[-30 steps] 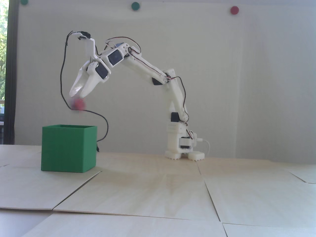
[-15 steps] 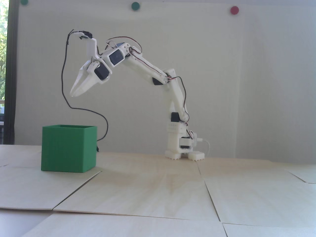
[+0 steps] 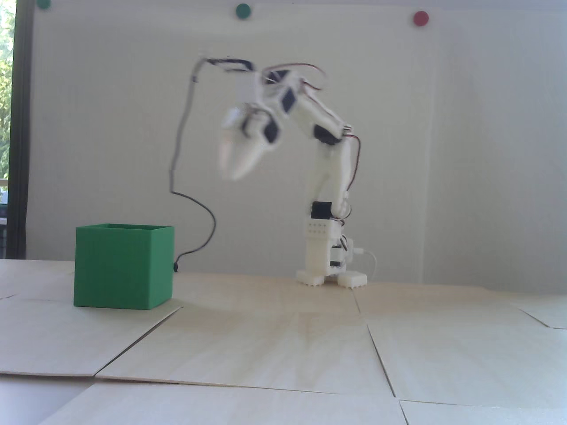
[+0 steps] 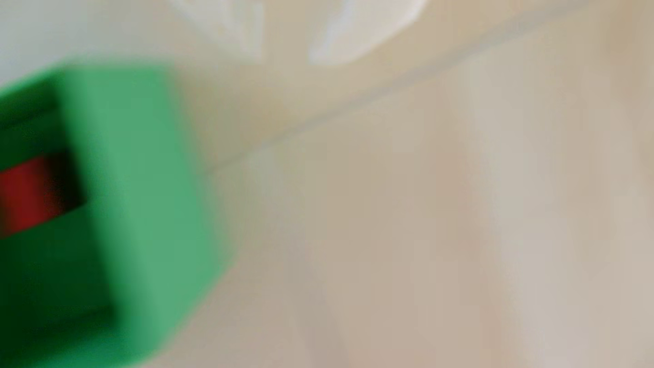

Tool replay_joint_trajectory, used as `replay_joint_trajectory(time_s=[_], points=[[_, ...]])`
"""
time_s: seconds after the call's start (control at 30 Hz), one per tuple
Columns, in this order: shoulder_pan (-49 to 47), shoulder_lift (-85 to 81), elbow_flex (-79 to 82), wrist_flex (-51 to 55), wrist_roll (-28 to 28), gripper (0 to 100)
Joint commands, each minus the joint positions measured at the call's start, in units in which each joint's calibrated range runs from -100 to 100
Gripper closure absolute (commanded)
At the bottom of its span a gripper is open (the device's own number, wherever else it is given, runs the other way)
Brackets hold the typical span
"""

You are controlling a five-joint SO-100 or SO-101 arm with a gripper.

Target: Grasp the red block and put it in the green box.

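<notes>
Jaws first: too smeared to call open or closed, though nothing is being held between them in either view. The gripper (image 3: 232, 170) is being carried high above the table (image 3: 283, 345), nose down, well clear of the box (image 3: 122, 272) off to its left in the fixed view. So the block (image 4: 24, 198) isn't being carried at all: it's sitting inside the box (image 4: 141, 212), as the wrist view is showing past the rim. Looks like the drop is done and the arm (image 3: 330, 146) is being kept high so the walls aren't getting clipped.
</notes>
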State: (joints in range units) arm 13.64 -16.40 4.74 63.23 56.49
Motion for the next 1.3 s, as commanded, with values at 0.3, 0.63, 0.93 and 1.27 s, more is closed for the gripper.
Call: replay_joint_trajectory(time_s=[0.3, 0.63, 0.93, 1.27], points=[[-12.8, -52.7, 72.8, -29.2, -3.4, 98], [-17.5, -80.8, 93.0, -11.3, -6.7, 98], [-21.5, -82.7, 92.8, 14.1, -6.9, 98], [-21.3, -82.6, 92.7, 13.8, -6.9, 97]])
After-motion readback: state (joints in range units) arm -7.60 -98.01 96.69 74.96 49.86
